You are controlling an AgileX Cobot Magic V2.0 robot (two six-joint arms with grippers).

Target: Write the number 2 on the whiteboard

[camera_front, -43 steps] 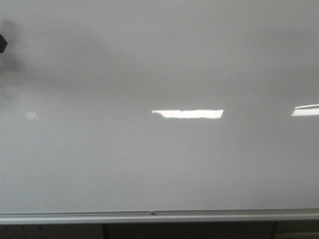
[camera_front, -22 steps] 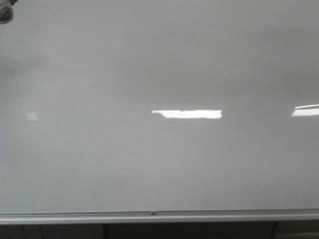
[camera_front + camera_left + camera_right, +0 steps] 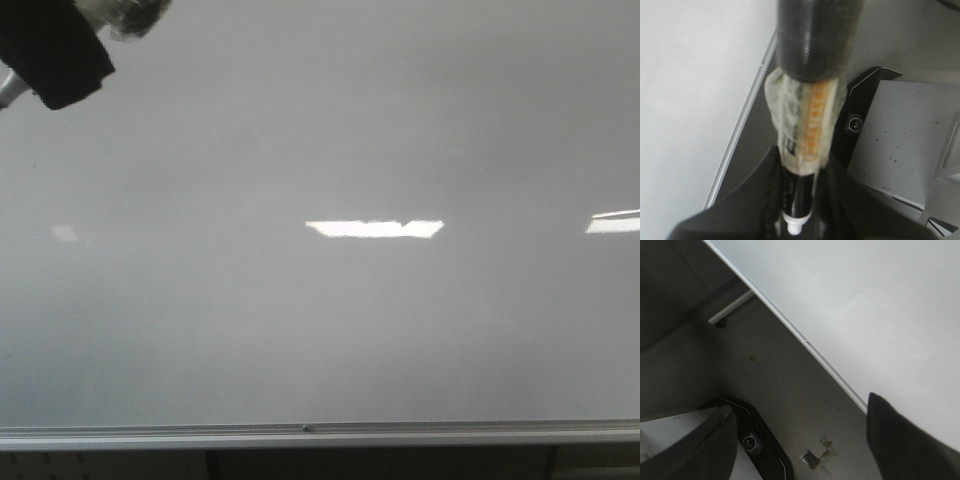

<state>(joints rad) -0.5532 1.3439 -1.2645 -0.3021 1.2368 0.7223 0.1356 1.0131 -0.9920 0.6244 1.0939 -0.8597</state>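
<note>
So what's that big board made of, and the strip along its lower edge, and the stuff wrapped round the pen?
The whiteboard looks like a glossy coated panel: it mirrors ceiling lights as bright patches. The rail along its lower edge seems brushed silver metal, probably aluminium. The marker, held in the left claw, looks plastic, wrapped in crinkly clear tape under a dark foam-like sleeve.

Office or lab, wall whiteboard, strip-light reflections

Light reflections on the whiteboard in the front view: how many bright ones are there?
2 bright ones on the whiteboard: a long bar near the centre, and a shorter streak cut off at the right edge. A faint smudge also sits left.
</note>
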